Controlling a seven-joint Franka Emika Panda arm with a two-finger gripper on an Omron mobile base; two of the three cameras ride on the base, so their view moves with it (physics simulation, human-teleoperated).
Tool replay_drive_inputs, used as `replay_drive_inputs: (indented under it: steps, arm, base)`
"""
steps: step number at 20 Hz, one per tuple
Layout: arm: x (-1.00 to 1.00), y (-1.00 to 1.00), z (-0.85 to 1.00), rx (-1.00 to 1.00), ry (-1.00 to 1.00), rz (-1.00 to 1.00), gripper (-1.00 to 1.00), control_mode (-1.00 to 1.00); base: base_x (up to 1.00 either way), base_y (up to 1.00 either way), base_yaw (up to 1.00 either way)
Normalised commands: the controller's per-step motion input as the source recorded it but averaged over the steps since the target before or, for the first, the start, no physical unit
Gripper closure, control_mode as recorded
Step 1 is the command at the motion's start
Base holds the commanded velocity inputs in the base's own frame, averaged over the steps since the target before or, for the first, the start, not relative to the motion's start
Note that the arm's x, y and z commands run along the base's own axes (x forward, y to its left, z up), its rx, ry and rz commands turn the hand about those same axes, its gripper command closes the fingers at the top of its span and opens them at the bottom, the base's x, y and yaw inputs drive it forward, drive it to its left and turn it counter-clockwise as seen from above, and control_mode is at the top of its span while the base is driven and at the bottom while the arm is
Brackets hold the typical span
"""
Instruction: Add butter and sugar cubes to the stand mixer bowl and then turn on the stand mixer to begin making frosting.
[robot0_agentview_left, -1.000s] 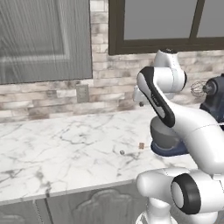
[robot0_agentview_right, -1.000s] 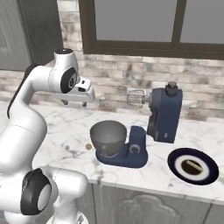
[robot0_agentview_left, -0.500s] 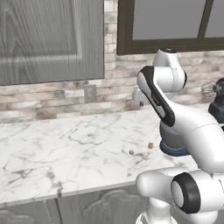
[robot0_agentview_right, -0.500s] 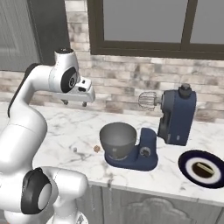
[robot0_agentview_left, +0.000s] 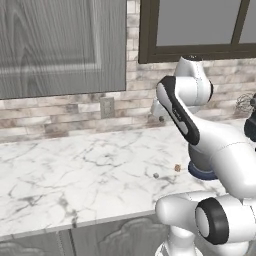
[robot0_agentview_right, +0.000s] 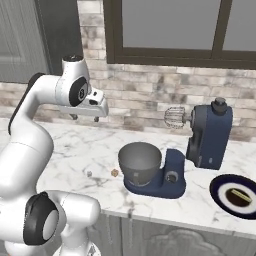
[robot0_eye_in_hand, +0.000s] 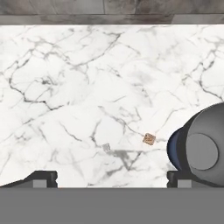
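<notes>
A sugar cube, tiny and tan-orange, lay on the white grey-veined marble counter (robot0_agentview_left: 75, 175), just beside the navy-blue stand mixer (robot0_agentview_right: 200, 145) and not touching it. The other sugar cube, a tiny pale grey-white lump (robot0_eye_in_hand: 106, 147), sat near the first on the side away from the mixer, with a little bare marble between the two. In the right base view the tan sugar cube was close to the mixer's grey metal bowl (robot0_agentview_right: 139, 161), and the pale one (robot0_agentview_right: 89, 174) lay a little further out. Both pieces rested in the open, with nothing over them or against them.

The mixer's rounded base held the bowl, while its bulky head was tilted back, so the wire whisk (robot0_agentview_right: 174, 118) stuck out sideways, clear of the bowl. Beyond the mixer stood a dark blue round plate (robot0_agentview_right: 220, 192) with a pale yellow stick of butter on it. A grey-brown brick wall (robot0_agentview_left: 65, 112) with an outlet ran behind the counter, grey cabinet doors and a dark-framed window above it.

The white arm's two-finger gripper (robot0_agentview_right: 87, 118) hung high over the counter, well apart from both pieces, its fingers spread wide and holding nothing. In the hand view the dark finger tips (robot0_eye_in_hand: 41, 177) stood far apart, the two sugar cubes lying between them below.
</notes>
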Motion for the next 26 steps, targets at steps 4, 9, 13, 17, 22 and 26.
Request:
replay_drive_inputs:
  steps: [4,9,13,17,22,26]
  arm:
    - [0.00,0.00,0.00,0.00,0.00,0.00,-1.00,1.00]
    - [0.00,0.00,0.00,0.00,0.00,0.00,-1.00,1.00]
    - [-0.19,0.04,-0.23,0.00,0.02,0.00,-1.00,-1.00]
    - [-0.70,0.09,-0.64,0.00,0.06,-0.04,-1.00,-1.00]
    - [-0.88,-0.17,-0.52,0.04,-0.01,-0.19,-1.00,-1.00]
    - [-0.73,-0.55,-0.17,0.10,-0.01,-0.25,-1.00,-1.00]
  base:
    - [0.19,0.00,0.00]
    - [0.00,0.00,0.00]
    - [0.00,0.04,0.00]
    - [0.00,0.00,0.00]
    - [0.00,0.00,0.00]
    - [0.00,0.00,0.00]
